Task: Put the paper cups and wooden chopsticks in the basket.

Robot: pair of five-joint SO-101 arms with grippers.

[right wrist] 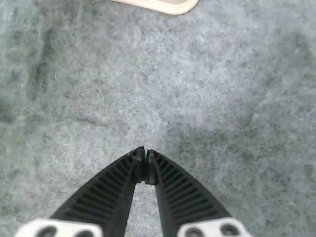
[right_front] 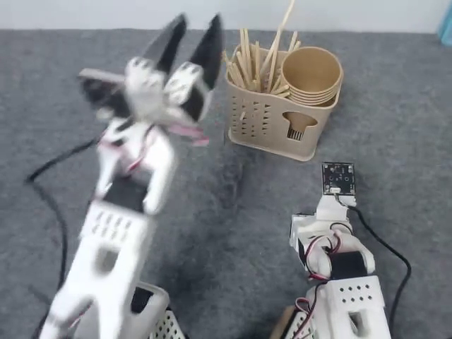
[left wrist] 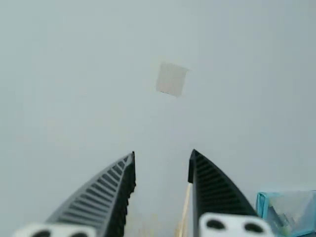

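Standing upright in the basket, chopsticks splay upward.

A pale wall behind the grey felt table cover

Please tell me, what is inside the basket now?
Inside the basket stands a stack of paper cups, and beside it wooden chopsticks stick up above the rim. The basket's wall covers their lower parts and the bottom, so anything lying there cannot be seen.

- left arm blurred in the high view;
- basket cut off by the right wrist view's edge;
- pale square, perhaps a wall patch, unclear.
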